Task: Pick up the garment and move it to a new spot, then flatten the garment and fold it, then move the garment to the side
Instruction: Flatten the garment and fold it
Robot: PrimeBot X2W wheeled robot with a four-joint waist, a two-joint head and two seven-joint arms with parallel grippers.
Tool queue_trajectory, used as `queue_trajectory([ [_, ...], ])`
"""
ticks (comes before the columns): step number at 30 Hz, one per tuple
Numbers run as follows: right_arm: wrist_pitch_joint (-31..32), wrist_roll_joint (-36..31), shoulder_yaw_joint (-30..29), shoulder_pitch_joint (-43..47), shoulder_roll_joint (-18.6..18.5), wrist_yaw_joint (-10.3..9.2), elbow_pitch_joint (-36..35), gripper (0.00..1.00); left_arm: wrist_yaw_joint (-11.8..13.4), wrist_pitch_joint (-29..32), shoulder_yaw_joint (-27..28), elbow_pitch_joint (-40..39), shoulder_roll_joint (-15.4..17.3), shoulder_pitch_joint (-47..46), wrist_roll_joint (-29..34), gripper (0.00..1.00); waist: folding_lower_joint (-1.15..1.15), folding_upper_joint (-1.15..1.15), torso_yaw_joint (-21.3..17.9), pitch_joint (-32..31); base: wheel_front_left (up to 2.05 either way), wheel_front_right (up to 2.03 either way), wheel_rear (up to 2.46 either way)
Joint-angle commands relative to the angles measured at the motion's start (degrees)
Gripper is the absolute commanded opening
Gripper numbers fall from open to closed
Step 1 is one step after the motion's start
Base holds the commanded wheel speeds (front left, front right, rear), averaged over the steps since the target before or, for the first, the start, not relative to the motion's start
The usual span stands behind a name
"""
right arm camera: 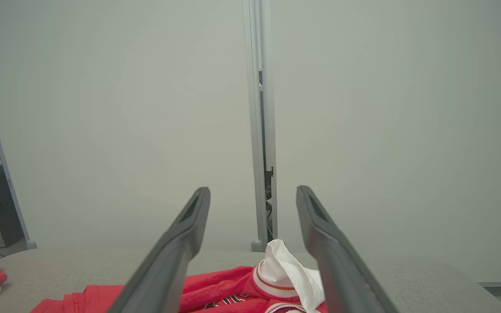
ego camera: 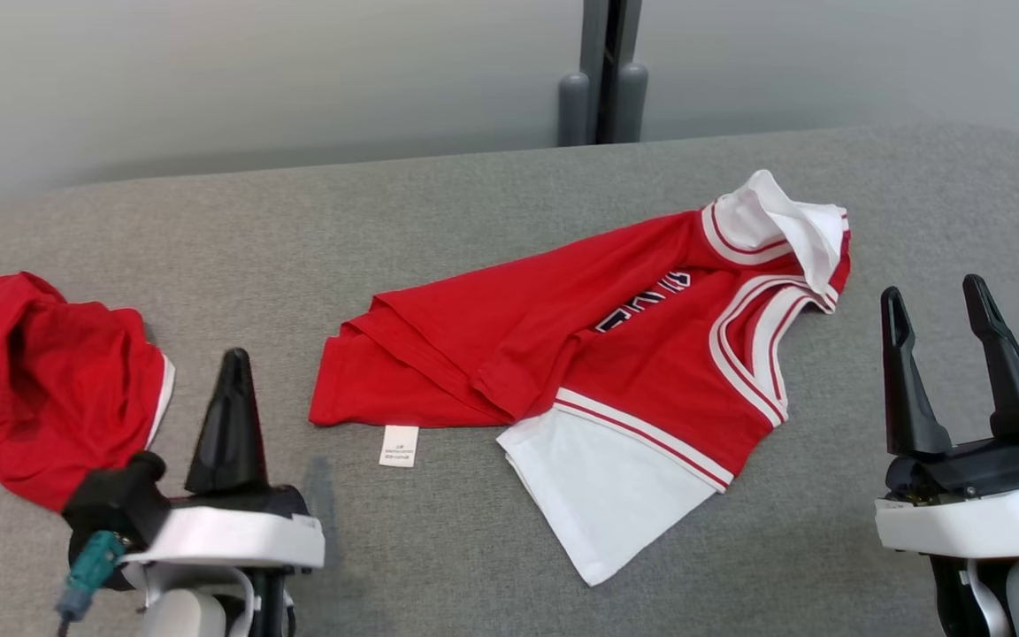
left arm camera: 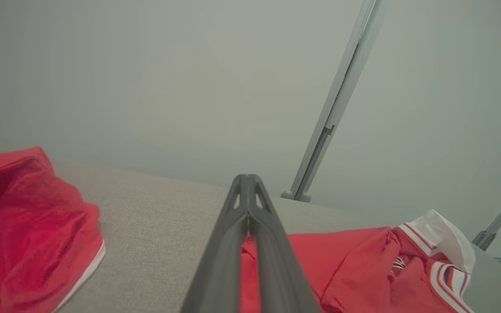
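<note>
The garment (ego camera: 580, 354) is a red jersey with white trim and a white inner layer. It lies crumpled and partly folded over itself in the middle of the grey padded table (ego camera: 474, 221), with a small white label (ego camera: 399, 445) at its near edge. My left gripper (ego camera: 235, 358) hovers near the table's front left, shut with nothing in it, a little left of the garment's hem. In the left wrist view its fingers (left arm camera: 247, 180) press together and the garment (left arm camera: 363, 269) lies to their right. My right gripper (ego camera: 932, 292) stands open and empty to the right of the jersey's collar. The right wrist view has the garment (right arm camera: 233, 287) below the open gripper (right arm camera: 252, 191).
A second red cloth (ego camera: 41, 380) lies bunched at the table's left edge, also in the left wrist view (left arm camera: 24, 239). Grey partition posts (ego camera: 602, 88) stand behind the table's far edge. Bare grey surface stretches along the front and back.
</note>
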Motion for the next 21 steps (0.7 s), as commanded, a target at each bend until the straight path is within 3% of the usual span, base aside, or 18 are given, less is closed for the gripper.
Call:
queue_trajectory([
  [1, 0.0, -0.2, -0.2, 0.5, -0.3, 0.0, 0.1, 1.0, -0.2, -0.2, -0.3, 0.1, 0.3, 0.2, 0.8, 0.0, 0.0, 0.0, 0.7, -0.6, 0.0, 0.0, 0.0],
  [2, 0.0, -0.2, 0.0, 0.6, -0.2, 0.0, 0.2, 1.0, -0.3, -0.2, -0.9, -0.1, 0.2, 0.6, 1.7, 0.37, 0.0, 0.0, 0.8, -0.8, 0.0, 0.0, 0.0],
  [3, 0.0, -0.2, 0.1, 0.7, -0.3, 0.0, 0.2, 1.0, -0.3, -0.2, -1.0, -0.3, 0.1, 0.8, 2.0, 1.0, 0.0, 0.0, 1.0, -0.9, 0.0, 0.0, 0.0],
  [21, 0.0, -0.1, 0.7, 1.0, -0.4, 0.0, 1.2, 1.0, 0.6, -0.2, -3.3, 0.9, 0.0, 1.4, 1.4, 1.0, 0.0, 0.0, 1.3, -1.7, 0.0, 0.0, 0.0],
])
